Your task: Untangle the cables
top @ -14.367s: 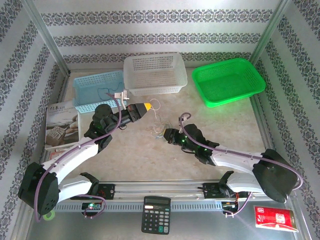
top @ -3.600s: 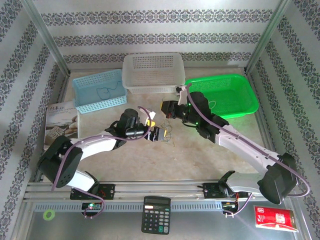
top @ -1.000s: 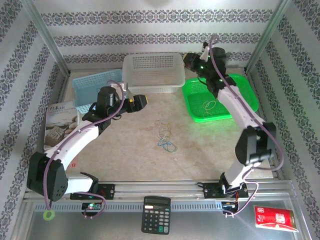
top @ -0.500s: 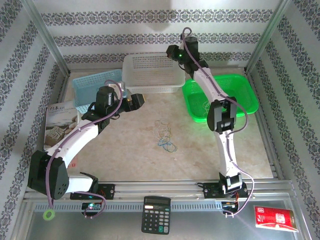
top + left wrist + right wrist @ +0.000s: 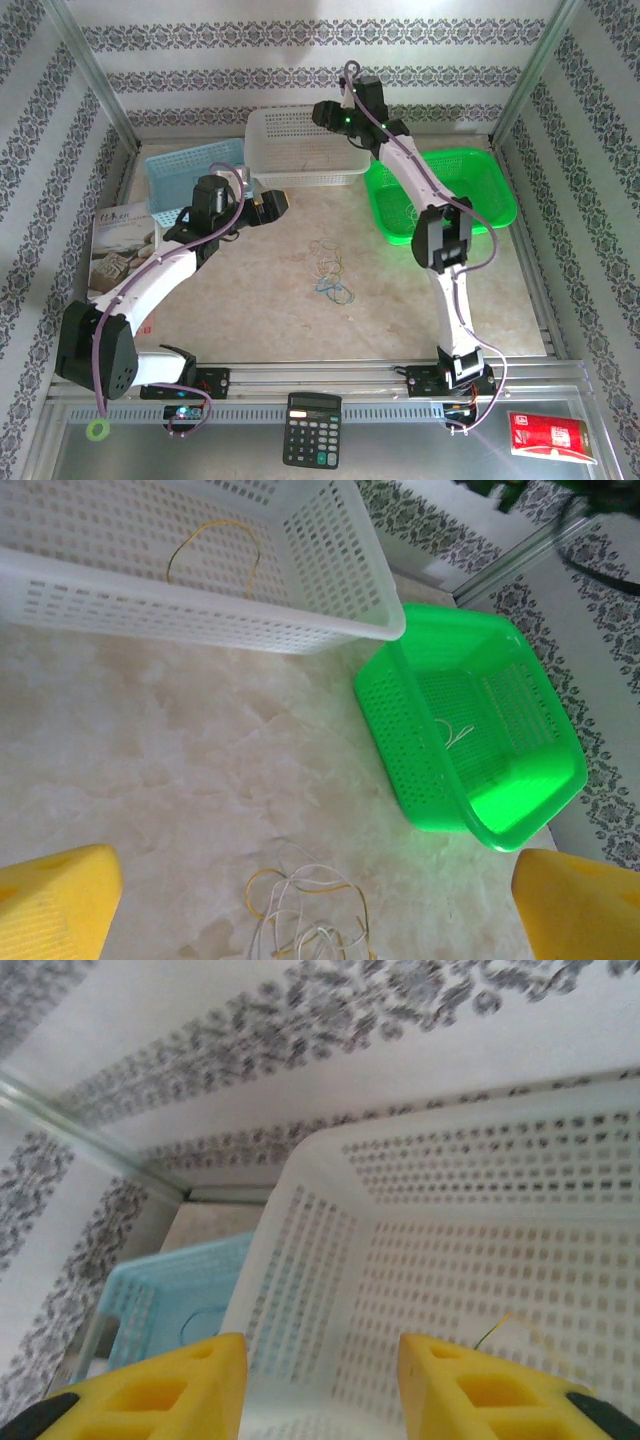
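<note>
The cables point(image 5: 331, 268) lie in a loose tangle mid-table, tan and whitish loops with a blue loop point(image 5: 340, 293) at the near end. The left wrist view has the same tangle point(image 5: 300, 920) low in frame. My left gripper point(image 5: 277, 203) hovers left of it, open wide, yellow fingers point(image 5: 55, 900) far apart and nothing between them. My right gripper point(image 5: 323, 113) is raised over the white basket point(image 5: 305, 150). It is open, its gap point(image 5: 322, 1360) bare, with a thin tan strand point(image 5: 497, 1326) just past the right finger. That strand lies in that basket.
A green basket point(image 5: 470, 165) at back right holds a whitish cable point(image 5: 455, 730). A blue basket point(image 5: 190, 185) at back left holds a dark loop point(image 5: 200, 1320). A booklet point(image 5: 120, 250) lies at the left edge. A calculator point(image 5: 312, 428) and a red packet point(image 5: 550, 435) sit on the front rail.
My right arm swung left from above the green basket to above the white basket, and its jaws parted. The left arm hardly moved. The tangle on the table stayed put.
</note>
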Controlling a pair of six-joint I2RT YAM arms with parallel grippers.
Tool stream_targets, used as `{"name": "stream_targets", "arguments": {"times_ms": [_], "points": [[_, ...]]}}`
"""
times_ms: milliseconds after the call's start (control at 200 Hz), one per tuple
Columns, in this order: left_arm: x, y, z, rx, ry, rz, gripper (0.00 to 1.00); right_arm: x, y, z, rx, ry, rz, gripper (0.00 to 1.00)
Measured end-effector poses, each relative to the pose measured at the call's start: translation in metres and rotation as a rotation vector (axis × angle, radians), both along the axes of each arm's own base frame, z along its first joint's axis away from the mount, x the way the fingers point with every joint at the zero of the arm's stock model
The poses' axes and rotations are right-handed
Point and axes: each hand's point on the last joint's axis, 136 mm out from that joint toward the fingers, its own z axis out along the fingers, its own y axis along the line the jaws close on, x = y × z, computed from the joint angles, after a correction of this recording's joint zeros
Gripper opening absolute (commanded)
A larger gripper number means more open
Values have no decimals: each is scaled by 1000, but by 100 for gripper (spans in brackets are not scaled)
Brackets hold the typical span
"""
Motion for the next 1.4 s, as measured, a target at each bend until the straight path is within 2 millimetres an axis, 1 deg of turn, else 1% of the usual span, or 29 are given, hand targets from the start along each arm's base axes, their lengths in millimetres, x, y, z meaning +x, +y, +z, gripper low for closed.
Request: {"name": "stream_targets", "arguments": {"times_ms": [95,165,220,265,335,370,400,520,605,695,794,994,1094,1189,1259,1349,1404], "points": [[-2,0,-7,0,7,-3,100,-45,7,18,-8,-15,42,44],[-5,0,-11,0,13,-5,100,-80,11,26,-2,-33,69,44],[-6,0,-12,-2,13,-9,100,-105,12,26,0,-39,88,44],[-8,0,-12,-4,11,-12,100,-125,12,21,-3,-40,98,44],[-11,0,-14,-7,11,-19,100,-150,6,4,-20,-21,98,44],[-13,-1,-16,-9,15,-23,100,-161,2,-9,-33,-5,92,44],[-14,-1,-18,-11,20,-30,100,-170,-2,-20,-45,11,88,44],[-21,-4,-27,-20,47,-52,100,-211,-19,-78,-114,105,72,44],[-27,-6,-34,-25,69,-63,100,-243,-27,-110,-165,156,71,44],[-35,-10,-44,-29,96,-77,100,-278,-30,-131,-205,181,91,43],[-45,-20,-52,-27,119,-105,100,-307,-34,-146,-222,190,99,43],[-65,-47,-58,-25,133,-179,100,-344,-46,-177,-264,227,76,42],[-76,-59,-63,-11,141,-217,93,-354,-50,-185,-272,235,66,42],[-86,-73,-71,36,131,-271,84,-354,-57,-186,-270,231,30,41],[-97,-83,-84,91,141,-325,79,-352,-65,-184,-251,230,-5,41],[-110,-93,-102,166,163,-391,74,-344,-81,-176,-206,221,-73,41],[-116,-98,-110,201,171,-424,71,-339,-91,-167,-175,206,-113,42]]}}
